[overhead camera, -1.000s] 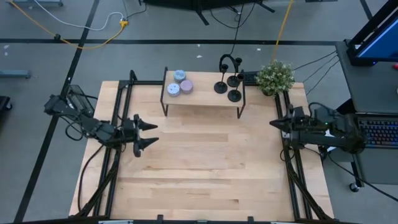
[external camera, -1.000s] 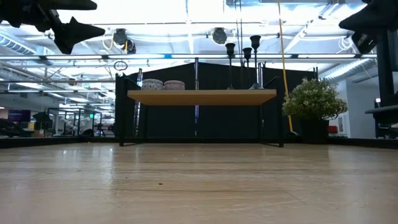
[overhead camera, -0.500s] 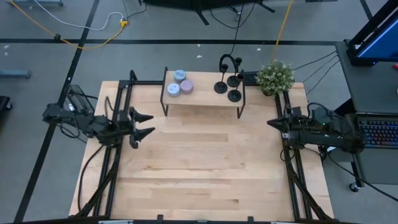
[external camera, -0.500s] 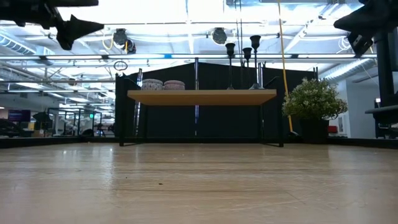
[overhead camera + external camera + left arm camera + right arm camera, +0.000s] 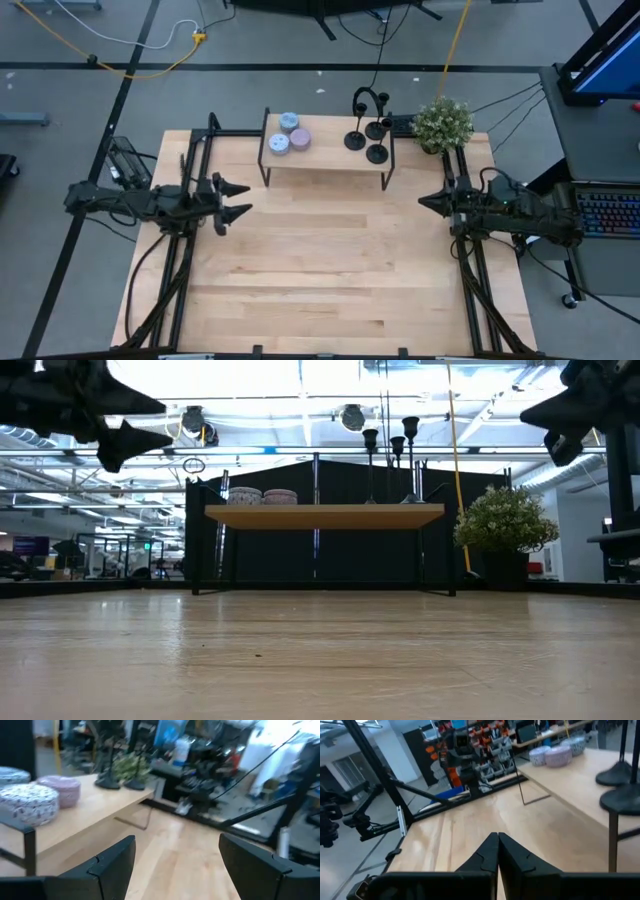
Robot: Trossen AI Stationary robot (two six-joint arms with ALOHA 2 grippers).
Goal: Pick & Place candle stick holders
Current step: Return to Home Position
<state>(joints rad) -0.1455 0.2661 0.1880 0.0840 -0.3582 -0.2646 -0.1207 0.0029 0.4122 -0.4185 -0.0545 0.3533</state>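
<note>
Placement state: all three candle stick holders (image 5: 366,141) stand upright on the right end of the wooden shelf (image 5: 325,162) at the far edge of the table (image 5: 330,285). They are clustered close together, with the stems clear in the low view. Three round tins (image 5: 288,136) sit at the shelf's left end. A potted plant (image 5: 442,122) is just right of the shelf.

Left gripper (image 5: 243,198): over the table's left edge, raised, fingers apart, nothing between them. Right gripper (image 5: 421,200): over the right edge, raised, fingers pressed together, empty.

Judgement: the work does not look finished; the right arm is moving inward, not retreating.

Notes for doing it well:
- Once the work is done, draw each arm back toward its own side, away from the shelf, never across it.
- Hold height until well clear. The right arm is the nearer one to the holders and the plant, and a brush against a thin stem would likely tip it.
- Move slowly and evenly so the shelf is not shaken.
</note>
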